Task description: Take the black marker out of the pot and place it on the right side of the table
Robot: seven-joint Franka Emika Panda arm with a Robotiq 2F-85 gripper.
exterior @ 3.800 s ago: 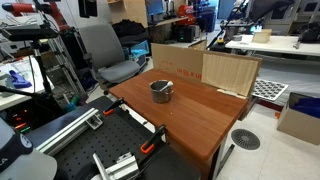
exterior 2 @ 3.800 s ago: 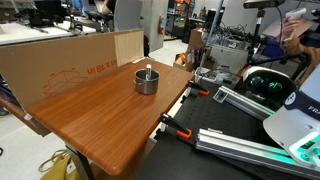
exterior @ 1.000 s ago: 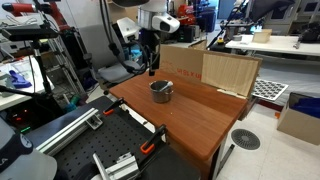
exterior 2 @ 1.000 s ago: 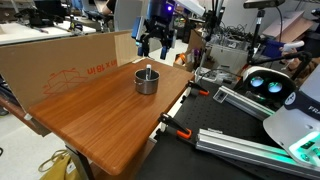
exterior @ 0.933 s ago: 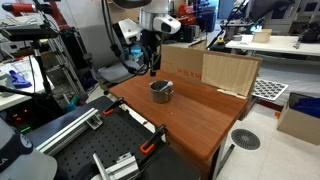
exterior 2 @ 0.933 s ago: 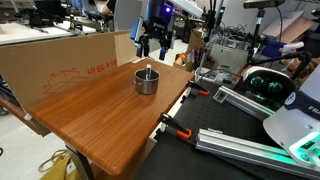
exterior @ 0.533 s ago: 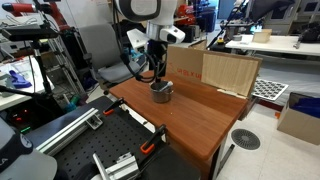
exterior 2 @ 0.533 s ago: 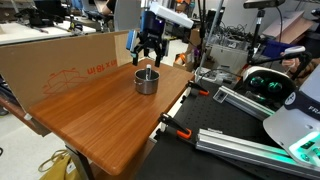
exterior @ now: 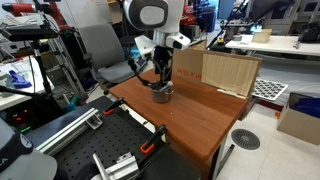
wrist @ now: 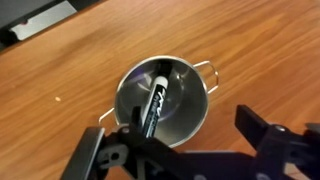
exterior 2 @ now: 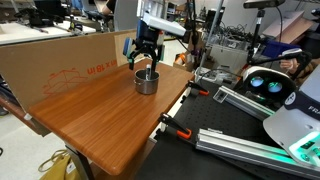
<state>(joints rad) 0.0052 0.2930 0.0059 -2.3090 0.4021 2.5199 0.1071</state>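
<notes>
Cardboard (exterior 2: 60, 65) is standing along the left edge of the tabletop (exterior 2: 90, 120) in an exterior view, walling off that side, while bare reddish wood is lying free nearer the camera for a set-down. Moving rightward, the pot (exterior 2: 147, 83) is sitting near the tabletop's far end. The black marker (wrist: 155, 103) is resting slantwise inside it (one end is poking up within reach). The pincer (exterior 2: 144, 62) is hovering directly above the pot, spread wide and gripping nothing. Its fingers (wrist: 262, 133) are showing, one over the pot and the other to its right, in the wrist view, probably lined up to drop around the marker.
</notes>
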